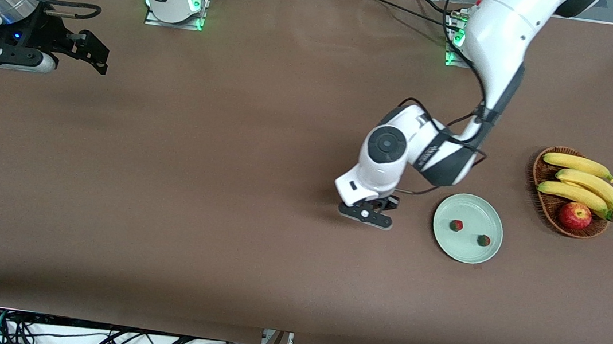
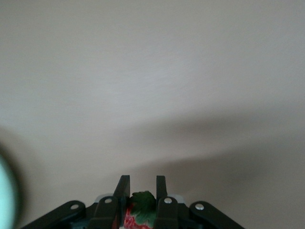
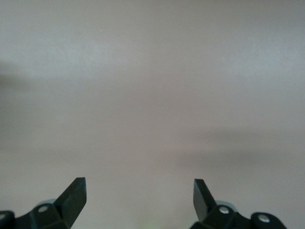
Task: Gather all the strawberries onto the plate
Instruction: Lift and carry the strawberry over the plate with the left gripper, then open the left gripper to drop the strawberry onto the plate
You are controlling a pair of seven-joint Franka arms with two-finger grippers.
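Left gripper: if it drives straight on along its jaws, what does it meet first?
Probably the bare table. The left gripper, shut on a strawberry, points down at the cloth beside the plate, and its wrist view shows only cloth ahead. It is a little way above the table.

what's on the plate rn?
Two strawberries lie apart on the plate. A third strawberry sits gripped in the left claw, beside the plate, not on it.

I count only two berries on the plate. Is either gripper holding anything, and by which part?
The left gripper is shut on a strawberry, its fingers pinching the sides just below the green cap. The right gripper waits open, holding nothing.
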